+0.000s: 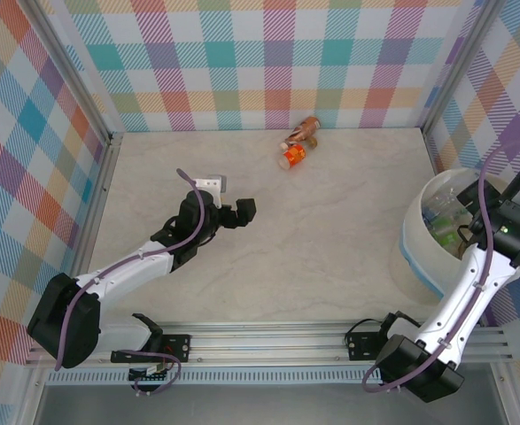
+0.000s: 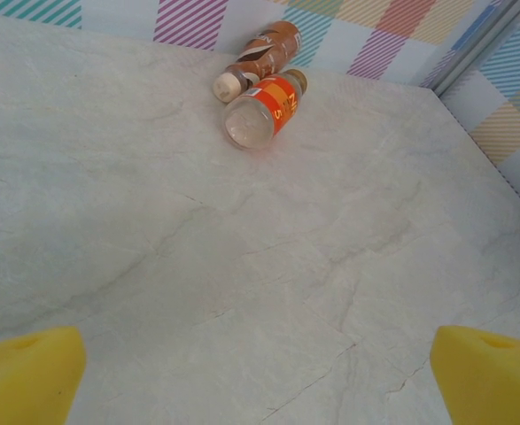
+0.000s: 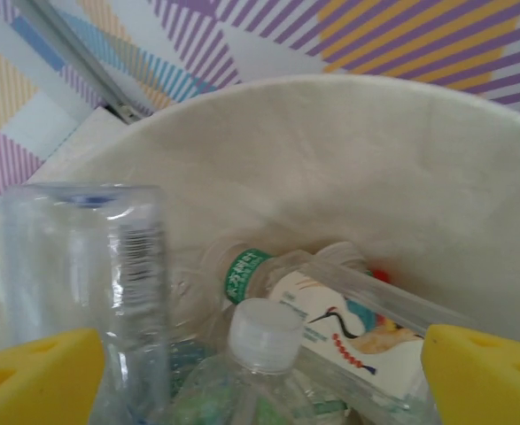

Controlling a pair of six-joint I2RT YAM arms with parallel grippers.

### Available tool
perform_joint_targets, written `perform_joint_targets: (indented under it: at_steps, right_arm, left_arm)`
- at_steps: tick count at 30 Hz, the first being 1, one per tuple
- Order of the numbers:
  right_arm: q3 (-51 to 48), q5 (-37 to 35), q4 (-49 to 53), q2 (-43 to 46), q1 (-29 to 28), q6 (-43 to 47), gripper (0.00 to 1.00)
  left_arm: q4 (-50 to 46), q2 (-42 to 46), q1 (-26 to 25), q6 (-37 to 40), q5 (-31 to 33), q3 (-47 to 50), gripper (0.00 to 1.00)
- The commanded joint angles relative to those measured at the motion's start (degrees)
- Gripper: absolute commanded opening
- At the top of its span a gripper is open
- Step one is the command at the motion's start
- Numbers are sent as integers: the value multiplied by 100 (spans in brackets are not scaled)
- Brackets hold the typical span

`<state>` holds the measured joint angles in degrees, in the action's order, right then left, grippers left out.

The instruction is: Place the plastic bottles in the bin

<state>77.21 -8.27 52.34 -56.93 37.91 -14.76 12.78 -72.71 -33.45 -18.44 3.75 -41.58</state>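
Nearest in the top view, the left gripper (image 1: 238, 209) hovers over the bare table (image 1: 330, 266), left of centre, aimed toward the upper middle of the frame. In its wrist view the yellow pads (image 2: 29, 372) sit in the two lower corners, spread wide with nothing between them.

At the right edge, the right gripper (image 3: 260, 381) hangs inside the bin (image 1: 417, 232). Its pads are likewise wide apart. A clear bottle (image 3: 87, 283) stands just beside the left-hand pad, unpinched, with other bottles lying beneath.

Farthest, at top centre near the back wall (image 1: 242, 71), two bottles are not yet binned. The orange-labelled bottle (image 2: 264, 111) lies with its base toward the left wrist camera. The brown bottle (image 2: 260, 55) lies slanted, touching it from behind.

The step in hand looks like the right arm's withdrawal from the bin. For the left arm, the orange-labelled bottle is the nearer and freer pick. Its length runs roughly away from the camera, so the pads would already face its sides and need only a slight wrist turn. The arm should descend fully spread and straddle the label band. A slow close should keep the round body from rolling or knocking its neighbour toward the wall.
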Motion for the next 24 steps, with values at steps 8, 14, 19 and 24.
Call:
perform_joint_targets:
  at_steps: [8, 14, 19, 24]
  right_arm:
    - [440, 2400, -185, 39, -352, -266, 100]
    - [97, 2813, -607, -240, -816, 6, 100]
    - [-489, 2401, -945, -293, -908, -73, 100]
    - [-795, 1899, -755, -414, -909, -239, 100]
  left_arm:
    - [-126, -104, 93, 70, 103, -99, 100]
    - [-178, -103, 119, 105, 99, -69, 100]
    - [-196, -103, 128, 106, 72, -49, 100]
    - [-205, -108, 138, 91, 16, -78, 100]
